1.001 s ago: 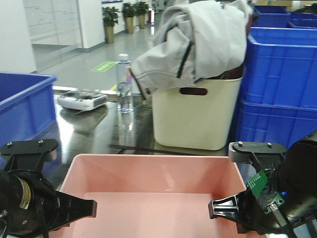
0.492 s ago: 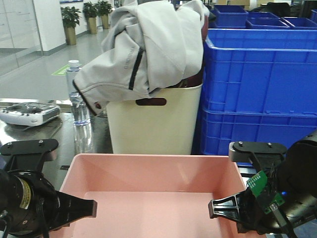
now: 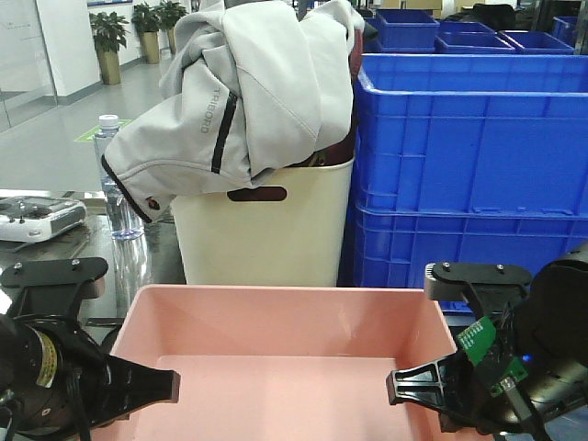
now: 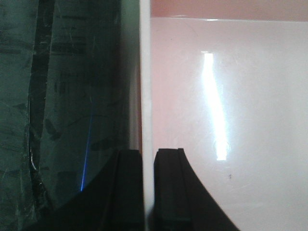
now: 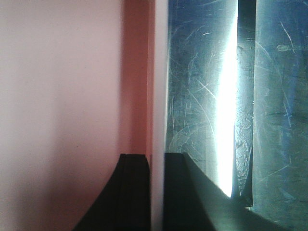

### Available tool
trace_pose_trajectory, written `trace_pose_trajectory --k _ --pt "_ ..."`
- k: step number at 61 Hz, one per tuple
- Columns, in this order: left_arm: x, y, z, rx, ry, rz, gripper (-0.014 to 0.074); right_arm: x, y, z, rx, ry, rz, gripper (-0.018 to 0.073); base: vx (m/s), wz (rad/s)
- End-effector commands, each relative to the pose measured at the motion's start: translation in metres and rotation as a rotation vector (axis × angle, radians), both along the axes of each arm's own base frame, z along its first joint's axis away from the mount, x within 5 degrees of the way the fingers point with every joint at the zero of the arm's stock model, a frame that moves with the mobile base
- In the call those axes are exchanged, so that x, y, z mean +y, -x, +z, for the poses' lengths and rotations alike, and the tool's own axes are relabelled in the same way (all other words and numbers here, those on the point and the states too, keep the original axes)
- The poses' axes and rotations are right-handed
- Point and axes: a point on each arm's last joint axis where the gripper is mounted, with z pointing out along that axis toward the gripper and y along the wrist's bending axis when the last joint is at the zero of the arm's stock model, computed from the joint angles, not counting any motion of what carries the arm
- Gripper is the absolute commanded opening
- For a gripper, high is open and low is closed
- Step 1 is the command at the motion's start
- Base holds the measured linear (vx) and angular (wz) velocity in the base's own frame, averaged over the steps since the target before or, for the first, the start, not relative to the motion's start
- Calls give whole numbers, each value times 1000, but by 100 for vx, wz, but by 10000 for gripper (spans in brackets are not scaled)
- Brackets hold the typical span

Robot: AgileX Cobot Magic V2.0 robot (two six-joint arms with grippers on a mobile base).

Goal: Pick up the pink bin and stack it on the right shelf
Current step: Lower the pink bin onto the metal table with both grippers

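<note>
The pink bin (image 3: pixel 285 349) is held in front of me between both grippers, low in the exterior view. My left gripper (image 3: pixel 170 386) is shut on its left wall; in the left wrist view the jaws (image 4: pixel 148 159) pinch the thin rim (image 4: pixel 146 72). My right gripper (image 3: pixel 395 386) is shut on the right wall; the right wrist view shows its jaws (image 5: pixel 156 161) either side of the rim, with the bin's inside (image 5: pixel 57 96) to the left. The shiny steel shelf top (image 4: pixel 72 96) with black tape lines lies under the bin and also shows in the right wrist view (image 5: pixel 202 96).
A cream bin (image 3: pixel 266 239) draped with a grey jacket (image 3: pixel 248 92) stands just beyond the pink bin. Stacked blue crates (image 3: pixel 469 156) fill the right. A water bottle (image 3: pixel 115 184) and a white controller (image 3: pixel 32 219) sit on the steel surface at the left.
The view has swung right: the cream bin, bottle and controller slid left and the blue crates moved toward centre. Both grippers keep hold of the pink bin.
</note>
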Motion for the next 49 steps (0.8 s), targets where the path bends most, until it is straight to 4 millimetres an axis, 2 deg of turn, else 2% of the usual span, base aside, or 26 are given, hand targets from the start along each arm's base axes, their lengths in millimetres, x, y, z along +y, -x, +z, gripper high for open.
trace_pose_trajectory --k 1,37,49 --pt "6 2 20 -105 2 -4 57 -11 0 19 -105 42 4 36 0 0" --pt "4 0 21 -125 15 -12 57 -8 -2 21 -140 16 25 36 0 0" --pt "2 -8 18 -145 -61 -110 62 -3 -10 16 -123 43 65 51 0 0"
